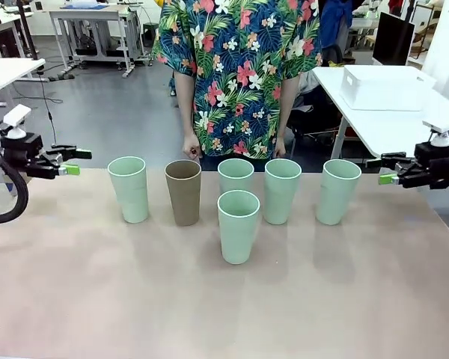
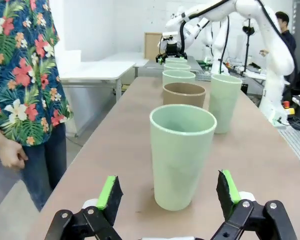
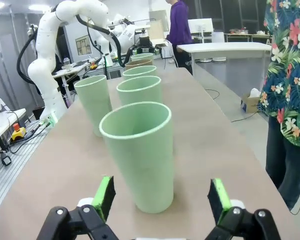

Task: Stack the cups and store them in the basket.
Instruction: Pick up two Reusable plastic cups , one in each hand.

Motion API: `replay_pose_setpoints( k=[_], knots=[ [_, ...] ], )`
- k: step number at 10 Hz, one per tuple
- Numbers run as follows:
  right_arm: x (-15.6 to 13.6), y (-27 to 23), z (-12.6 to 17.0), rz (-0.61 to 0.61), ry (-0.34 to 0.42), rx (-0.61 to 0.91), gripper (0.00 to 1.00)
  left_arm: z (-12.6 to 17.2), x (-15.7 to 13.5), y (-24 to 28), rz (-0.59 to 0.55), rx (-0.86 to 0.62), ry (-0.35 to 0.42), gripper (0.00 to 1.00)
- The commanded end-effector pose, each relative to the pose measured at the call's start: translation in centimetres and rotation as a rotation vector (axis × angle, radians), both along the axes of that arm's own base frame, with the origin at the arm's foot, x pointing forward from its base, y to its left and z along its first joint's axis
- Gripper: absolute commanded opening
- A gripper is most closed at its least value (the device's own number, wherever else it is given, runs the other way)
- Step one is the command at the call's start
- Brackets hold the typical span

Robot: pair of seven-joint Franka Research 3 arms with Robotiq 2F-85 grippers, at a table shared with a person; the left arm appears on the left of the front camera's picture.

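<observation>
Several pale mint cups and one brown cup (image 1: 183, 191) stand upright on the table, most in a row, with one mint cup (image 1: 238, 226) in front of it. At the row's left end, my left gripper (image 1: 73, 162) is open and apart from the end cup (image 1: 127, 188). In its wrist view the left gripper (image 2: 168, 190) frames that cup (image 2: 182, 155). Off the row's right end, my right gripper (image 1: 385, 170) is open, short of the last mint cup (image 1: 337, 191), and the right gripper (image 3: 161, 195) frames it (image 3: 140, 155). The white basket (image 1: 378, 87) sits on a side table at the far right.
A person in a flowered shirt (image 1: 236, 67) stands at the table's far edge behind the cups, hands (image 1: 191, 144) hanging down. The white side table (image 1: 374, 127) lies beyond the right corner. Bare tabletop (image 1: 209, 307) stretches in front of the cups.
</observation>
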State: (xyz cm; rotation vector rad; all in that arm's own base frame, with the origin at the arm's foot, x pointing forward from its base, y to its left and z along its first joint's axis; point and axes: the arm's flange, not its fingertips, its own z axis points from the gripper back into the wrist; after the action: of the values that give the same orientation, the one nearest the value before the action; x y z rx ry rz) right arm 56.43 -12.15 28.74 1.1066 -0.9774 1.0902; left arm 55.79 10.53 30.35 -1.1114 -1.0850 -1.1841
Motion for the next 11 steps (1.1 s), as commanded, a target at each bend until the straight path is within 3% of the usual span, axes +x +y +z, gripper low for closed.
replay_pose_setpoints(
  k=[1, 6, 8, 11],
  knots=[
    [0.0, 0.1, 1.0, 0.013, 0.000, -0.006, 1.00, 0.9, 0.2, -0.2, 0.012, -0.010, -0.006, 1.00],
    [0.1, -0.1, 0.3, 0.005, -0.005, -0.005, 1.00, 0.3, 0.2, 0.1, 0.003, 0.001, -0.006, 1.00],
    [-0.1, 0.0, -1.4, 0.017, -0.086, 0.084, 1.00, -1.2, -1.2, 0.3, 0.007, -0.033, -0.079, 1.00],
    [-0.3, 0.7, -2.7, 0.037, -0.137, 0.135, 1.00, -2.8, -2.8, 0.1, 0.006, -0.083, -0.130, 1.00]
  ],
)
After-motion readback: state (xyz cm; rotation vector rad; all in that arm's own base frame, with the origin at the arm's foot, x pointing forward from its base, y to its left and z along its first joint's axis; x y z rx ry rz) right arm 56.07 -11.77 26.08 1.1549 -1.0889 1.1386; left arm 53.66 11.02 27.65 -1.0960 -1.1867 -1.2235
